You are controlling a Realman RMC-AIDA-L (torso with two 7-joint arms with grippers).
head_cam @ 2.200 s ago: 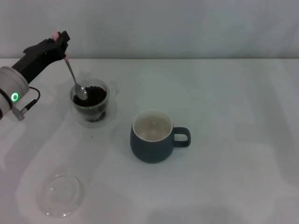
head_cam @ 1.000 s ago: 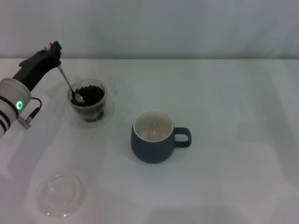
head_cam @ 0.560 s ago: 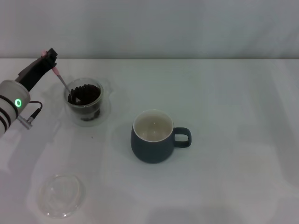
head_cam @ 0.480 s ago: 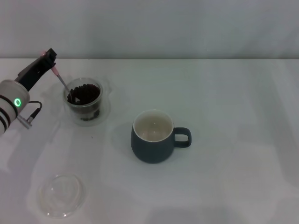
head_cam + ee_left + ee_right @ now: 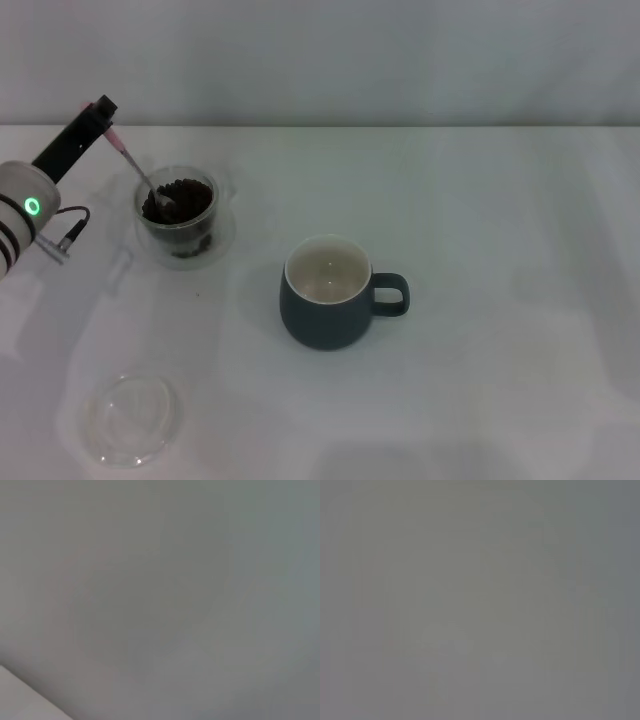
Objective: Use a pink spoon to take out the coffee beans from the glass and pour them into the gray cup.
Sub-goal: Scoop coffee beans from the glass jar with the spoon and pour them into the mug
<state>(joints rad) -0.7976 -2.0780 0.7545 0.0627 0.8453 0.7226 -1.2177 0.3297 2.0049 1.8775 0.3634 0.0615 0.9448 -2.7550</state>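
In the head view the glass (image 5: 180, 222) stands at the left of the table with coffee beans (image 5: 180, 198) inside. My left gripper (image 5: 100, 112) is up and to the left of it, shut on the pink spoon (image 5: 131, 160) by its handle end. The spoon slants down into the glass and its bowl is in the beans at the glass's left side. The gray cup (image 5: 327, 293) stands to the right and nearer, with its handle to the right and its cream inside showing no beans. The right gripper is not in view. Both wrist views show only plain grey, but for a pale corner at the lower left of the left one.
A flat clear round dish (image 5: 129, 418) lies near the front left of the white table (image 5: 500, 250). A grey wall runs along the table's far edge.
My left gripper has swung left and lowered its angle, so the spoon lies flatter and its bowl is still left of the glass's middle. The glass has shifted slightly left.
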